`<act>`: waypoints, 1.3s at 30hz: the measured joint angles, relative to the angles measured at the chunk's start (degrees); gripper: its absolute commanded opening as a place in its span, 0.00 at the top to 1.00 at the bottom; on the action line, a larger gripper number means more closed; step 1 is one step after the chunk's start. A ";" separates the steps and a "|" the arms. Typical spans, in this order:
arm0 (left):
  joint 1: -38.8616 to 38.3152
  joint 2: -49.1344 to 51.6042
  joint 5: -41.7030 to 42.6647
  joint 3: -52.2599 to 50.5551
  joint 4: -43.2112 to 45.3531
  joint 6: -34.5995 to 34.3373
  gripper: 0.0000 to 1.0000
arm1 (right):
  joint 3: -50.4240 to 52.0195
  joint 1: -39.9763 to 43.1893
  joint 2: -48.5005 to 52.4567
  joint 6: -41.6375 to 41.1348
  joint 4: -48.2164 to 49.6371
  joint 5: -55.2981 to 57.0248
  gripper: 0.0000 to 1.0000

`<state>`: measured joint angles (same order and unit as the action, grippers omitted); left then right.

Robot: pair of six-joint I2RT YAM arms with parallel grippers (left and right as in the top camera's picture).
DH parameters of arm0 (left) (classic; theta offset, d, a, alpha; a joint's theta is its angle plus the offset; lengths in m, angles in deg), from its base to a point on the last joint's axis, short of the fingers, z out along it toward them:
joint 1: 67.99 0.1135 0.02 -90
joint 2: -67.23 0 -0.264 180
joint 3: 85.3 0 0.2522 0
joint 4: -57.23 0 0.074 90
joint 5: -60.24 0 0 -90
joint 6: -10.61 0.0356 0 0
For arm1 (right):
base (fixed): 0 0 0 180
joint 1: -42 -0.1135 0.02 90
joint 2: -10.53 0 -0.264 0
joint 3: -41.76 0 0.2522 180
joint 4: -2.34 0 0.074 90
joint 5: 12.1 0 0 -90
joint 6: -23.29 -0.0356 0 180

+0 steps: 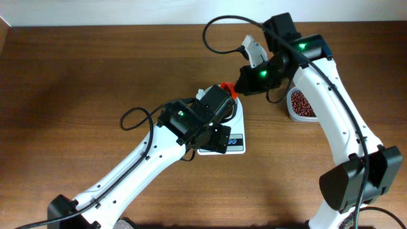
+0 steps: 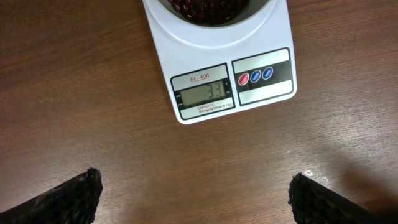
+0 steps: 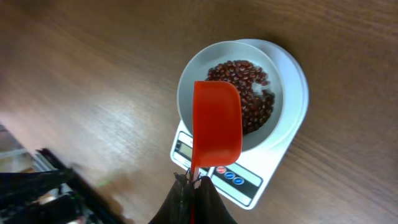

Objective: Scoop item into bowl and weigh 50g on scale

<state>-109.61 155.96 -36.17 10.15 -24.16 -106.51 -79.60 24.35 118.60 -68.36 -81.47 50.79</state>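
Note:
The white scale stands on the wooden table; its display reads 33. The white bowl sits on the scale and holds a layer of dark reddish-brown beans; its beans show at the top of the left wrist view. My right gripper is shut on the handle of a red scoop, held over the bowl with its underside showing. The scoop also shows in the overhead view. My left gripper is open and empty, above the scale.
A clear plastic tub with more beans stands to the right of the scale, beside the right arm. The left arm covers most of the scale from above.

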 measured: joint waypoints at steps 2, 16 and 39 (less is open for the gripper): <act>0.00 0.00 0.00 0.00 0.02 0.00 0.01 | 0.00 -1.18 0.00 0.83 0.52 2.84 0.96; 0.00 0.00 0.00 0.00 0.00 0.00 0.01 | 0.00 -1.57 0.00 1.55 1.33 4.83 0.96; 0.00 0.00 0.00 0.00 0.00 0.00 0.01 | 0.00 -3.63 0.00 -0.13 2.86 8.90 0.96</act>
<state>-109.61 155.96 -36.17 10.15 -24.16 -106.51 -79.60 20.72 118.60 -68.49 -78.60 59.69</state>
